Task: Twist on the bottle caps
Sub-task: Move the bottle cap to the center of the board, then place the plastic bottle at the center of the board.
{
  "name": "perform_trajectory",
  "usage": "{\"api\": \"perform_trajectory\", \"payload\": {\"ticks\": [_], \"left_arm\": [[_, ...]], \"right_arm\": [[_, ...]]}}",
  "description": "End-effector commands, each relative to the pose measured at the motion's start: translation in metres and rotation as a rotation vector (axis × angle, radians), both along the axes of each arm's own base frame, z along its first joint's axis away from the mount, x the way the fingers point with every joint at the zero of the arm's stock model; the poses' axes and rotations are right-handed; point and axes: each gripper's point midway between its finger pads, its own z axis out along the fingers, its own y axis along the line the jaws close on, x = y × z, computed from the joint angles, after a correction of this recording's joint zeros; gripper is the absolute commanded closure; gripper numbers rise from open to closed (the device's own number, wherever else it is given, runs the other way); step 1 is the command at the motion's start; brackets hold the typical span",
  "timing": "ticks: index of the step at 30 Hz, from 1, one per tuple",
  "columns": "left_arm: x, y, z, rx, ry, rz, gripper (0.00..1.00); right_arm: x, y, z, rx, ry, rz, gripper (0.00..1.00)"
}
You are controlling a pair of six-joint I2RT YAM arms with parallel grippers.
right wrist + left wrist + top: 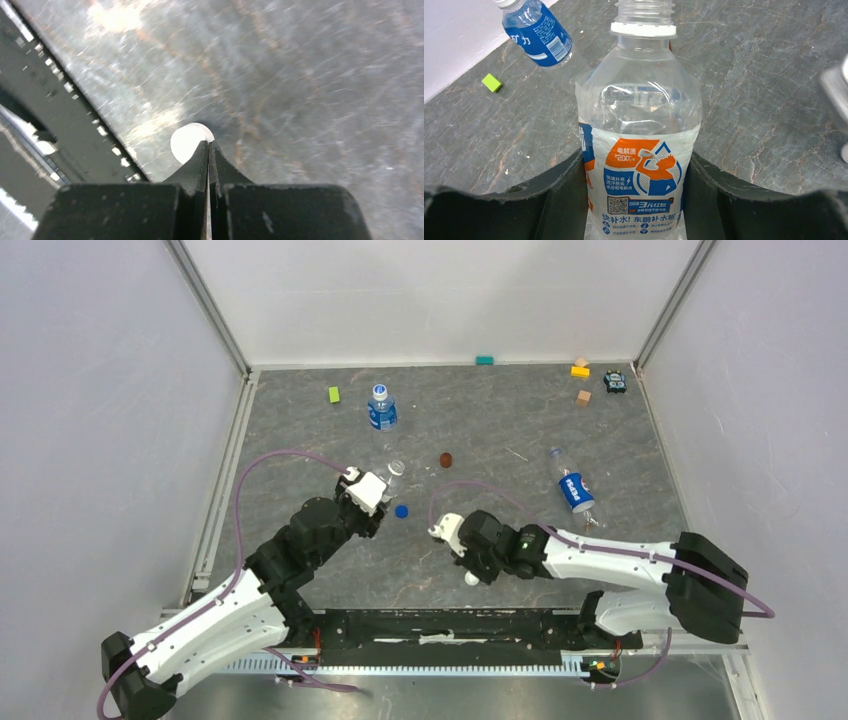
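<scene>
Two arms meet mid-frame, with bottles, caps and small blocks on the tabletop (pixel 520 430) above them. Your left gripper (pixel 385 485) grasps an uncapped bottle (pixel 639 125). Your right gripper (pixel 208 150) is clenched empty, with a whitish cap (pixel 186 142) just beyond its tips, lower centre.

- Top view: bright, even, diffuse light; pale walls (pixel 100 390) unshaded; soft, faint shadows under the arms on the table (pixel 500 420); sharp throughout.
- Left wrist view: bottle (pixel 639 150) in focus, small glints on its clear plastic; pale shape at right edge blurred; dark near edge bowed by the lens.
- Right wrist view: table streaked with blur, glare patches far left; cap (pixel 186 141) blown out white, no detail.
</scene>
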Motion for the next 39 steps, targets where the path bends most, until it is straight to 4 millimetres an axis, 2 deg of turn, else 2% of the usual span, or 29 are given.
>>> {"api": "perform_trajectory", "payload": {"ticks": [1,6,9,11,15,17,21,24,29,32,34,39], "left_arm": [[0.001,-0.002,0.006,-0.036,-0.01,0.0,0.77],[0.003,-0.009,0.007,-0.166,0.004,0.029,0.76],[0.005,-0.013,0.019,-0.245,-0.046,0.02,0.76],[0.007,-0.018,0.024,-0.277,-0.082,0.003,0.76],[0.006,-0.032,0.025,-0.276,-0.111,-0.074,0.75],[0.008,-0.038,0.021,-0.278,-0.113,-0.092,0.75],[0.009,-0.048,0.013,-0.255,-0.086,-0.128,0.74],[0.015,-0.038,-0.001,-0.163,0.009,-0.054,0.75],[0.02,0.003,-0.035,0.013,0.226,0.139,0.74],[0.017,0.02,-0.054,0.1,0.339,0.202,0.68],[0.015,0.026,-0.065,0.126,0.409,0.245,0.65],[0.021,0.021,-0.078,0.135,0.506,0.273,0.61]], "right_arm": [[0.046,-0.005,0.016,-0.038,-0.12,-0.044,1.0],[0.071,-0.015,0.015,0.0,-0.112,-0.101,0.99],[0.076,-0.018,0.015,0.029,-0.112,-0.113,0.84],[0.08,-0.015,0.023,0.058,-0.135,-0.115,0.74],[0.085,-0.003,0.057,0.171,-0.194,-0.095,0.48],[0.091,0.002,0.08,0.221,-0.245,-0.092,0.4],[0.1,0.014,0.126,0.365,-0.344,-0.097,0.34],[0.102,0.017,0.14,0.389,-0.363,-0.086,0.34],[0.1,0.005,0.125,0.34,-0.339,-0.117,0.31],[0.098,-0.001,0.117,0.335,-0.32,-0.144,0.3],[0.096,-0.004,0.111,0.328,-0.307,-0.154,0.29],[0.092,-0.007,0.103,0.31,-0.28,-0.152,0.28]]}}
